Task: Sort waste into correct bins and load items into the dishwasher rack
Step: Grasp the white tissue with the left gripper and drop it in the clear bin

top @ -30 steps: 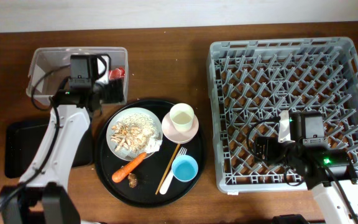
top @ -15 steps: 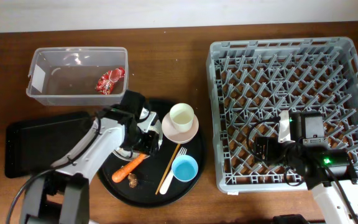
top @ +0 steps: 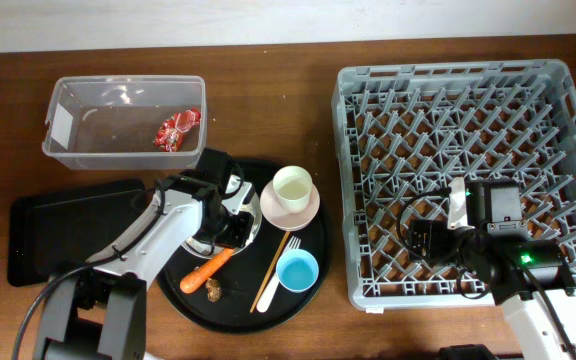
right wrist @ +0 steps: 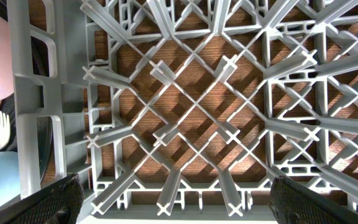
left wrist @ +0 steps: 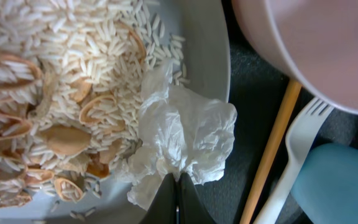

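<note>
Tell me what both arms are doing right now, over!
Left gripper shut on napkin at plate edge. Right gripper open, empty, above rack. Red wrapper already in tub. Chopstick and fork close beside napkin.

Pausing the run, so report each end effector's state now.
Left end effector: closed, pinching the white tissue.
Right end effector: open, holding nothing.
</note>
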Tool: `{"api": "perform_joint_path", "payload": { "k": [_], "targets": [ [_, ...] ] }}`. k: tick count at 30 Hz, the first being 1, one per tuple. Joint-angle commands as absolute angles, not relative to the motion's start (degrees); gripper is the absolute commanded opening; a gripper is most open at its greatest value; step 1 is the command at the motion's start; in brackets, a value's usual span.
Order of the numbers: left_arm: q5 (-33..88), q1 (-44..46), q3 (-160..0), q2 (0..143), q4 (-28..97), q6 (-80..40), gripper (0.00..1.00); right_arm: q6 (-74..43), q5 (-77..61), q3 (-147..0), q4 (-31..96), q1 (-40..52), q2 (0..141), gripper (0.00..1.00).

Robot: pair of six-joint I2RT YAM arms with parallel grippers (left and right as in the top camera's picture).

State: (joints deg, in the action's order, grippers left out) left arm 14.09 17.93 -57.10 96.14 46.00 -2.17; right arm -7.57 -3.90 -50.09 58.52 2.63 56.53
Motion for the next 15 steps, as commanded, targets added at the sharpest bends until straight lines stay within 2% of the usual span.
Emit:
{"api": "perform_joint_path", "payload": {
  "k": [1, 4, 8, 15],
  "targets": [
    [10.4, 17.8, -61.3, 95.7, 49.1, -1.7, 0.00, -8.0, -3.1, -51.1, 58.5, 3.0, 56.4, 0.99],
    [5.8, 16.7, -68.9, 93.4, 54.3, -1.7, 0.00, -8.0, -3.1, -51.1, 58.5, 3.0, 56.4, 0.99],
    [-1.3, 12.4, -77.8, 90.1, 53.6, -1.7, 0.00, -8.0, -3.1, -51.1, 58.5, 3.0, 56.4, 0.99],
    [-3.4, 2.5, -79.3, 93.6, 35.9, -1.7, 0.02, -8.0, -3.1, -51.1, 58.5, 3.0, 56.4, 0.99]
  ]
}}
